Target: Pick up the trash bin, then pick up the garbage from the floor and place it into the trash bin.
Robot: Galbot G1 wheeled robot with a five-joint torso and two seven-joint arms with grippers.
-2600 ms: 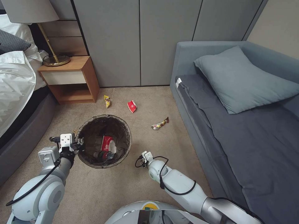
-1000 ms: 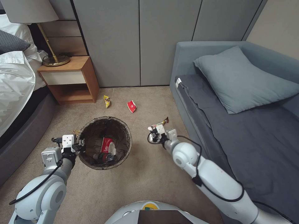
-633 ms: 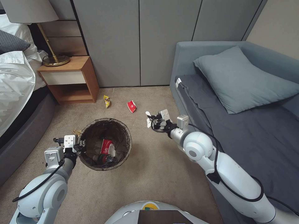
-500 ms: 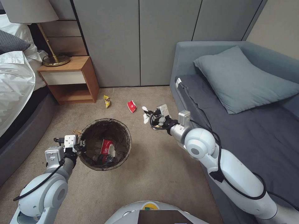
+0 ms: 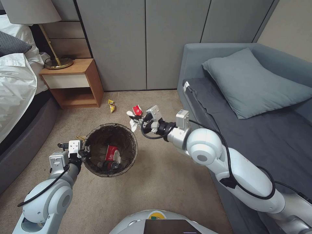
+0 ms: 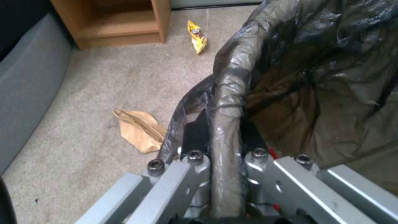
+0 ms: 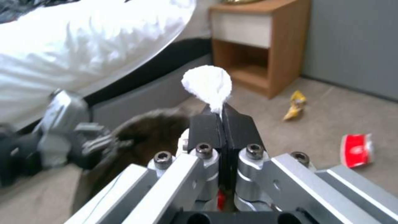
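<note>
Since 0.5 s ago the right arm has swung farther left, carrying its load from open carpet to just beyond the bin's far rim; the left arm and bin have barely shifted. The right gripper (image 5: 138, 119) is clenched on a white tissue (image 7: 207, 83), whose wad sticks out past the black fingertips (image 7: 205, 127); a sliver of red shows low between the pads, what it is I cannot tell. The tissue (image 5: 133, 123) hangs above the carpet (image 5: 162, 182), near the bin's (image 5: 110, 148) rim on the far right side, not yet over the opening. The left gripper (image 5: 85, 152) clamps the bin's left rim, one finger inside and one outside the dark liner (image 6: 226, 93). Inside the bin lie a red wrapper (image 5: 111, 152) and a small bottle (image 5: 109, 164). On the carpet: a yellow packet (image 5: 111, 105) near the nightstand (image 5: 73, 83), a red-and-white wrapper (image 5: 137, 110) just behind the right gripper, and brown paper (image 6: 139, 129) left of the bin
</note>
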